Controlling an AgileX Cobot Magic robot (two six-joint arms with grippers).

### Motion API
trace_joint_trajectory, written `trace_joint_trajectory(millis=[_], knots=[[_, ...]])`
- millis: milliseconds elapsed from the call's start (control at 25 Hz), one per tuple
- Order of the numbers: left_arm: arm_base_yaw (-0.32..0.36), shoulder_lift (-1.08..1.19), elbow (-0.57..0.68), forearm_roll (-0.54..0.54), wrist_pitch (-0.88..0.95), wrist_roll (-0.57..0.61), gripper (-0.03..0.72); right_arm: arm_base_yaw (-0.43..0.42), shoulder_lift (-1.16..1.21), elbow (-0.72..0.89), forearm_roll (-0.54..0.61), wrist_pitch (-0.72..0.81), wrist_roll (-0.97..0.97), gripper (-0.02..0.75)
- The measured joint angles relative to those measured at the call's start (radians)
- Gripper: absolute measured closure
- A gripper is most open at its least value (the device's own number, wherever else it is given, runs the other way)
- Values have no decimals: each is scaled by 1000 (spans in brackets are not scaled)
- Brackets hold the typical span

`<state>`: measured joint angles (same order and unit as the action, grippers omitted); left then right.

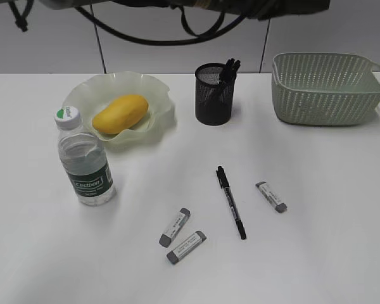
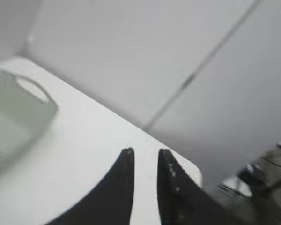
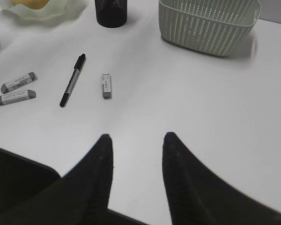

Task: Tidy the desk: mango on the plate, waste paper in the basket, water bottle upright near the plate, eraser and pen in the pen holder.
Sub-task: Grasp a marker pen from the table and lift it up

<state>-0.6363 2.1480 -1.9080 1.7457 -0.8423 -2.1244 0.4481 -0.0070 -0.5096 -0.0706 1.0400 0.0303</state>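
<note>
The yellow mango (image 1: 120, 113) lies on the ruffled green plate (image 1: 159, 107), which rests on the white desk (image 1: 323, 209). The water bottle (image 1: 82, 158) stands upright just in front of the plate. The black mesh pen holder (image 1: 213, 95) holds dark pens. A black pen (image 1: 231, 201) (image 3: 73, 80) and three grey-ended erasers (image 1: 271, 196) (image 1: 175, 227) (image 1: 186, 247) lie on the desk. The basket (image 1: 326, 88) stands back right; a bit of white waste paper shows inside it. My right gripper (image 3: 136, 137) is open and empty over the front of the desk. My left gripper (image 2: 144, 152) is nearly closed and empty, near a desk corner.
Cables and arm parts hang along the top edge of the exterior view. In the left wrist view the basket (image 2: 18, 117) is a blur at the left, with grey wall panels behind the desk edge. The right wrist view shows the single eraser (image 3: 106, 86) right of the pen.
</note>
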Motion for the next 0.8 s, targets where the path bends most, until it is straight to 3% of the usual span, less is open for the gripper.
trace_joint_trajectory(millis=[200, 360, 600, 800], knots=[[53, -45, 238, 9, -184, -63, 602, 0, 0, 0, 0, 0, 0, 442], [60, -116, 433, 14, -135, 28, 636, 0, 0, 0, 0, 0, 0, 442], [60, -347, 587, 13, 264, 349, 647, 0, 0, 0, 0, 0, 0, 442], [60, -553, 727, 5, 785, 589, 648, 0, 0, 0, 0, 0, 0, 442]])
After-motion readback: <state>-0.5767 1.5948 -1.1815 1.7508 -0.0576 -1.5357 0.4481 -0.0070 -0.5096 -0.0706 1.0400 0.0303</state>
